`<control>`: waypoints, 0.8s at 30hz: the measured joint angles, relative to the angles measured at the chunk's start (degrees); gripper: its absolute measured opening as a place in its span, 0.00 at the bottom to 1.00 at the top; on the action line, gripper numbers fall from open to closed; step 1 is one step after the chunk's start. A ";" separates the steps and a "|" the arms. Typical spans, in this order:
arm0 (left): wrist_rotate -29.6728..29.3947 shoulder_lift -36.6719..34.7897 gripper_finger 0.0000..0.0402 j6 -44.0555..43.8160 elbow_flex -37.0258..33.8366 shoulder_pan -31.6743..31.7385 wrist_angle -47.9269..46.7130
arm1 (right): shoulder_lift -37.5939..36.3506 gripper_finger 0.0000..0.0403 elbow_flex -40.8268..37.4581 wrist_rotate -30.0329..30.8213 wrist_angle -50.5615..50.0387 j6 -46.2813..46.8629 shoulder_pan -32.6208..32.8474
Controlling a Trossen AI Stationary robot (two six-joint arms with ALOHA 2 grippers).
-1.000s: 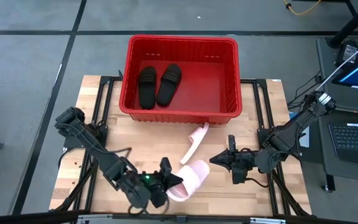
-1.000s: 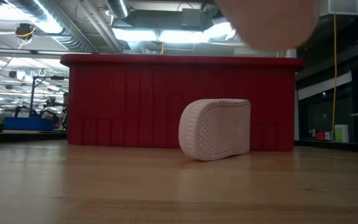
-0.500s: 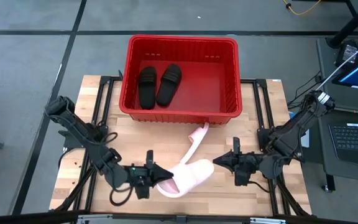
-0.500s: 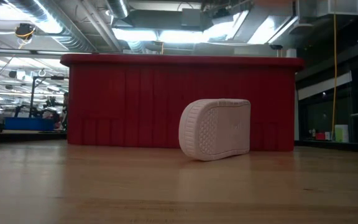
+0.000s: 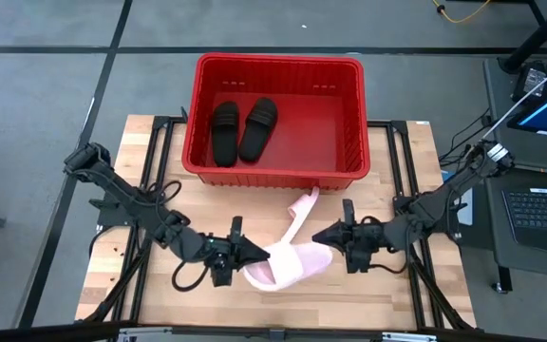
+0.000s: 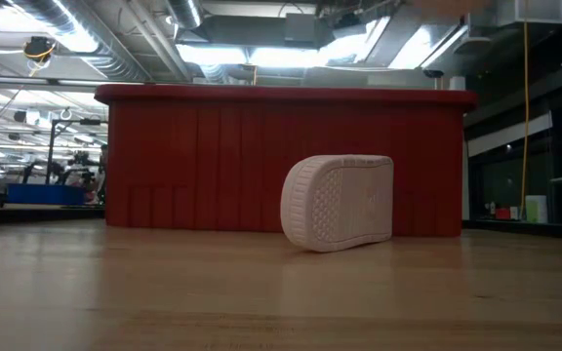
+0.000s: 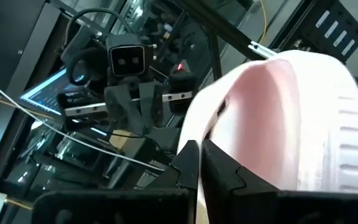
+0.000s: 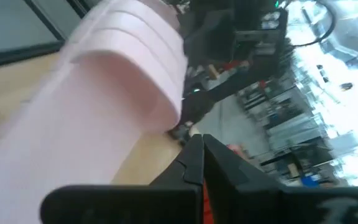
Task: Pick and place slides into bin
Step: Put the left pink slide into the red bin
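Note:
The red bin stands at the table's far side with two black slides lying flat in it. One pink slide stands on its side edge against the bin's near wall, its sole facing the low camera. A second pink slide hangs above the table's near middle between my two arms. My left gripper is shut at its left end. My right gripper is shut beside its right end. My left gripper comes level from the table's left, and its shut fingers pinch the hanging slide's thin edge. The slide's pink strap side lies against the outer side of one finger. The slide is clear of the table. My right gripper points level from the table's right, its fingers shut with nothing between them. The slide's ribbed strap end stands close beside the fingertips. I cannot tell whether they touch it.
Bare wood lies open at the table's near left and near right. A loose cable loops under my left arm. A laptop sits off the table's right edge.
My left gripper has swung from the near edge toward the table's middle and levelled out, carrying the pink slide clear of the table. The slide has turned and shifted right. My right gripper has moved left and slightly far, closing up to the slide's right end.

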 joint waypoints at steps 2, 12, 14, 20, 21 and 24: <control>2.11 0.00 0.01 0.83 0.00 1.06 0.02 | 0.00 0.03 0.00 0.01 0.84 -2.89 -0.17; 5.57 0.02 0.01 4.92 0.00 3.78 0.52 | 0.00 0.22 0.00 -0.07 0.34 -5.52 0.18; 6.49 0.02 0.01 5.38 0.00 4.36 0.75 | 0.22 0.26 0.00 -0.08 0.36 -5.62 -0.03; 9.88 0.04 0.01 5.49 0.00 5.87 0.79 | 2.30 0.30 0.00 -3.23 0.25 -6.67 -0.19; 10.60 0.04 0.01 5.49 0.00 6.12 0.80 | 2.81 0.30 0.00 -3.29 0.23 -7.53 -0.20; 11.40 0.07 0.01 6.17 0.00 6.60 1.33 | 4.13 0.27 0.00 -3.61 1.44 -10.07 -0.77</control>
